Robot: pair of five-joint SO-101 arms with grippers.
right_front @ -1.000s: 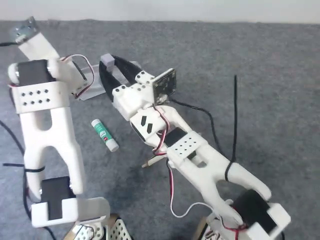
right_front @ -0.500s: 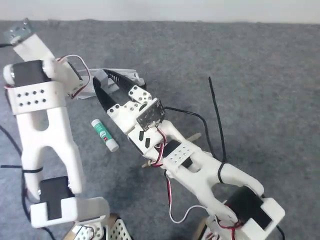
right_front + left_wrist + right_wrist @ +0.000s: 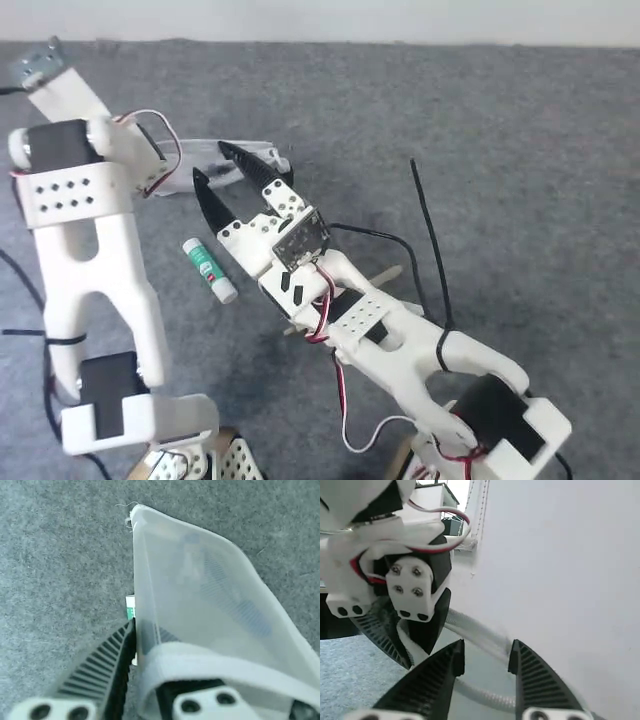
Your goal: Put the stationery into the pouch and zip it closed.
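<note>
High view: left end effector [image 3: 140, 645] clenched on pouch [image 3: 245, 147] rim; right end effector [image 3: 210, 162] spread at pouch mouth. Glue stick [image 3: 210, 270] on table [image 3: 500, 150] near pouch, not inside. Risk: right fingers snag rim, yanking pouch loose.

A grey felt table [image 3: 520, 120] carries a green-labelled glue stick [image 3: 209, 270], lying just beside the fingers [image 3: 212, 205] of the right gripper [image 3: 210, 162]. A pale wooden stick [image 3: 385, 274] lies well behind them. The translucent pouch [image 3: 200, 595] sits at their tips.

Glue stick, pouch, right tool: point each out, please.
glue stick [image 3: 208, 267], high view, middle of its green label.
pouch [image 3: 210, 610], left wrist view, its clear side wall.
right tool [image 3: 211, 160], high view, gap between its open fingertips.
</note>
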